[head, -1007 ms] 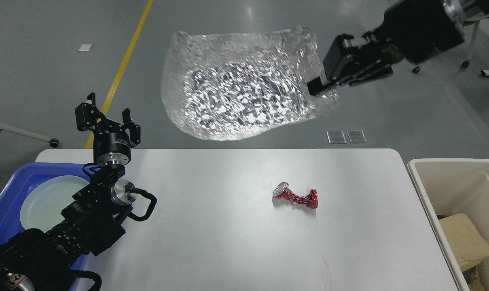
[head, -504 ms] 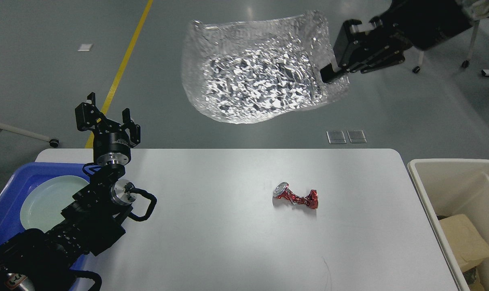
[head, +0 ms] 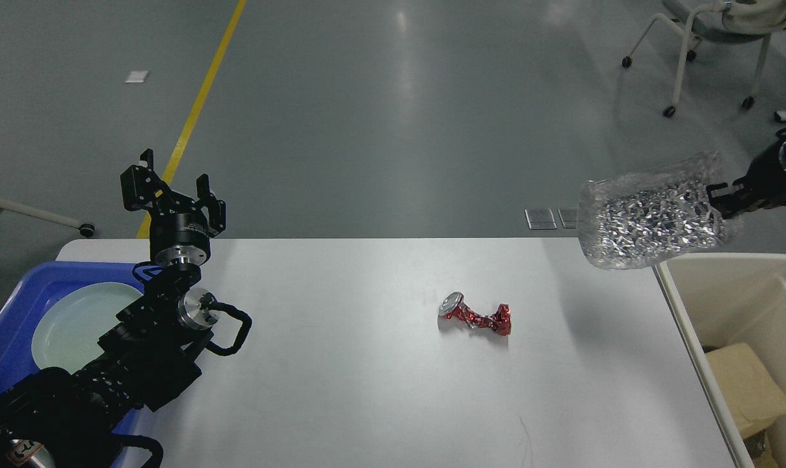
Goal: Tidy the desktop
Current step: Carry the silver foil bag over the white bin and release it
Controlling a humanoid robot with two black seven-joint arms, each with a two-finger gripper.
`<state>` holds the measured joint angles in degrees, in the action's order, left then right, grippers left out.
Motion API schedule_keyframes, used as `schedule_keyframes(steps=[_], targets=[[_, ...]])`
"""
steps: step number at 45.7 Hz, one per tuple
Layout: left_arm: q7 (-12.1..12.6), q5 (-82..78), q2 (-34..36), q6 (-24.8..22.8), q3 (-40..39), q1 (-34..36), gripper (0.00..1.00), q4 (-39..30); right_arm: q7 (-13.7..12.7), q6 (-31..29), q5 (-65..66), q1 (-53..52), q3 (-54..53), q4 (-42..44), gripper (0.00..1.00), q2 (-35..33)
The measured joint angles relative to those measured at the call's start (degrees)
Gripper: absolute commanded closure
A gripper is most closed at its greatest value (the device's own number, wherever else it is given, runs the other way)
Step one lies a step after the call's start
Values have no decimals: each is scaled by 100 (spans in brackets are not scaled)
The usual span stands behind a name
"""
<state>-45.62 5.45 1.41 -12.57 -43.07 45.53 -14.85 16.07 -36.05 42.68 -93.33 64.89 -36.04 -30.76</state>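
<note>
My right claw (head: 724, 198) grips a crinkled, glittering foil bag (head: 649, 221) above the beige bin (head: 685, 305).
My left claw (head: 170, 190) hovers open; a crushed red can (head: 476, 314) lies on the smooth white desktop (head: 366, 377).

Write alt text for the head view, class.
The right end effector holds a crinkled foil bag over the beige bin. A crushed red can lies on the white desktop; the left end effector hangs open, empty.

My left arm (head: 132, 351) is black and blocky, with silver metal joint caps and a looping black cable. Its gripper (head: 170, 190) has two black pronged fingers on a round black wrist with a silver ring.
</note>
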Motion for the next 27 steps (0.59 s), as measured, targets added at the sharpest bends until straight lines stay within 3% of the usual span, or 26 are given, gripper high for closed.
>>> schedule_keyframes(steps=[8, 12, 14, 18, 21, 22, 27], targets=[[0, 0, 0, 0, 0, 0, 0, 0, -99, 891, 4, 760, 948, 630, 100, 25], [0, 0, 0, 0, 0, 0, 0, 0, -182, 1140, 7, 1046, 1242, 820, 75, 26], [0, 0, 0, 0, 0, 0, 0, 0, -213, 1229, 17, 1178, 1381, 899, 57, 26], [0, 0, 0, 0, 0, 0, 0, 0, -310, 1389, 24, 1441, 1655, 1079, 35, 27], [0, 0, 0, 0, 0, 0, 0, 0, -408, 1538, 24, 1630, 1825, 1202, 4, 32], [0, 0, 0, 0, 0, 0, 0, 0, -432, 1580, 23, 1679, 1862, 1226, 0, 35], [0, 0, 0, 0, 0, 0, 0, 0, -491, 1702, 6, 1801, 1944, 1276, 0, 42]])
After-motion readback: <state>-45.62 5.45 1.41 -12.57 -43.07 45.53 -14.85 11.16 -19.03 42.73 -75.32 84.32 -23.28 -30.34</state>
